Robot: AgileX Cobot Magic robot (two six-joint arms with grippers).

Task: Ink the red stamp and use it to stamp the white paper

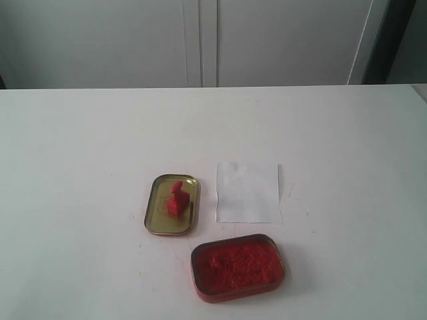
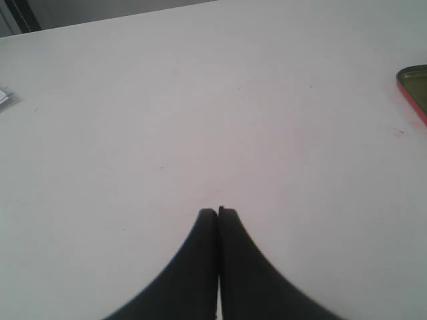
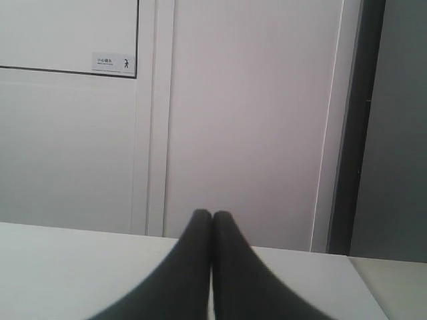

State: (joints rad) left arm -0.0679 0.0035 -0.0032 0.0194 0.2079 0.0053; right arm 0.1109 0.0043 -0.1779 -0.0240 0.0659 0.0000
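Observation:
The red stamp (image 1: 176, 198) stands upright inside a gold tin lid (image 1: 160, 223) near the middle of the white table. To its right lies the white paper (image 1: 248, 192), flat and blank. In front of them sits the rounded rectangular red tin of ink paste (image 1: 237, 266), open. Neither arm shows in the exterior view. My left gripper (image 2: 217, 212) is shut with nothing in it, above bare tabletop; an edge of a tin (image 2: 415, 90) shows at the side of that view. My right gripper (image 3: 212, 215) is shut and empty, pointing at the wall beyond the table.
The white table (image 1: 80, 147) spreads wide around the three items. Grey cabinet panels (image 1: 200, 40) stand behind its far edge. A small scrap (image 2: 3, 97) lies at the border of the left wrist view.

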